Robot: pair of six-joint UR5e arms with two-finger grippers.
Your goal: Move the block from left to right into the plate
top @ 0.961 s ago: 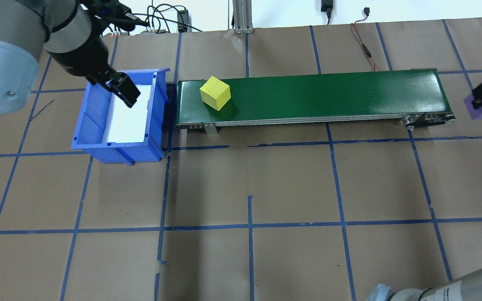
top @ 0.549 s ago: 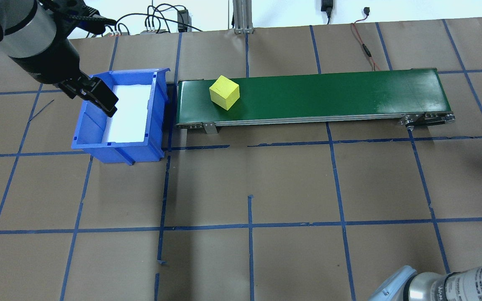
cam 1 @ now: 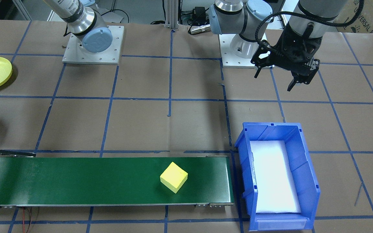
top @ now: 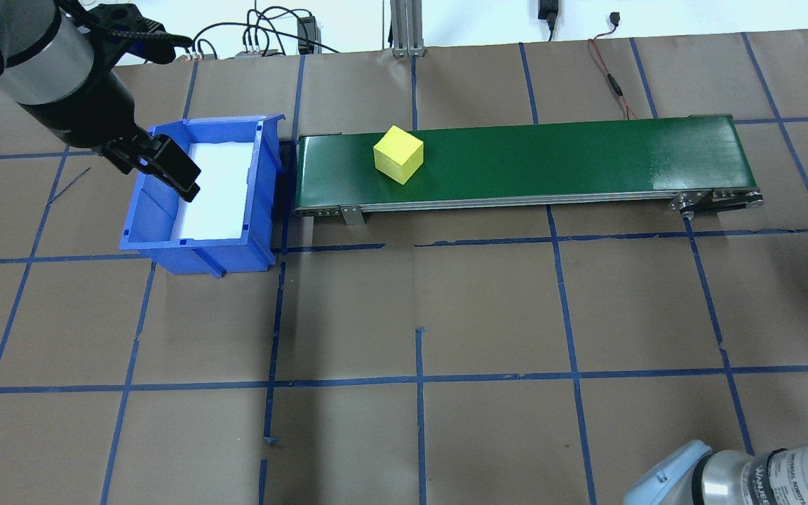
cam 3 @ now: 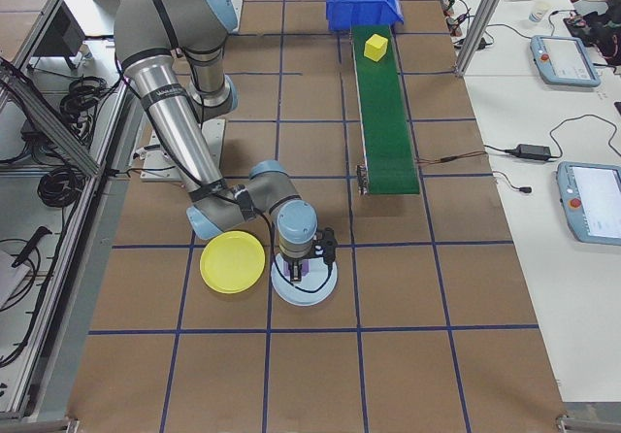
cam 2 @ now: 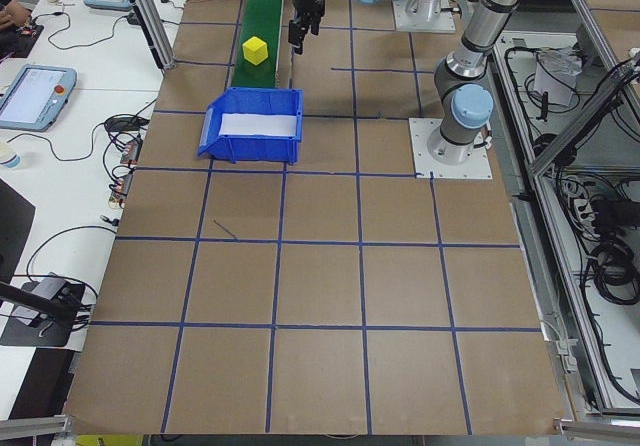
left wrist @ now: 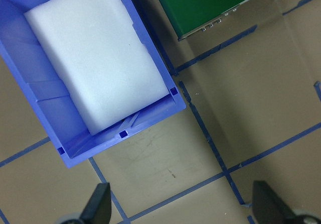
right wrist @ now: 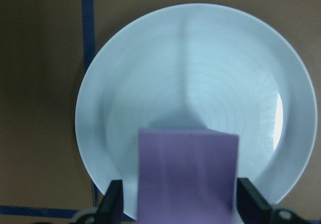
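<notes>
plate (cam 3: pixel 233 262): round, bright yellow, shallow, flat on the table, just beside a pale blue plate (right wrist: pixel 195 106)
block (right wrist: pixel 186 176): purple, between the right pincer's (right wrist: pixel 183 204) fingers, over the pale blue plate

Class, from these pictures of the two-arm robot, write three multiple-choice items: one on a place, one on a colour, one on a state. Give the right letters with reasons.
1. Where is the yellow block?
A. in the blue bin
B. on the green conveyor belt
C. on the yellow plate

2. What colour is the block in the right hand?
A. purple
B. red
C. green

3. How is the left hand?
A. shut on a block
B. open and empty
C. inside the bin

Key: 1 B, it sits on the green conveyor belt near the blue bin. 2 A, the purple block shows between its fingers over the pale blue plate. 3 B, its fingers stand apart with nothing between.
</notes>
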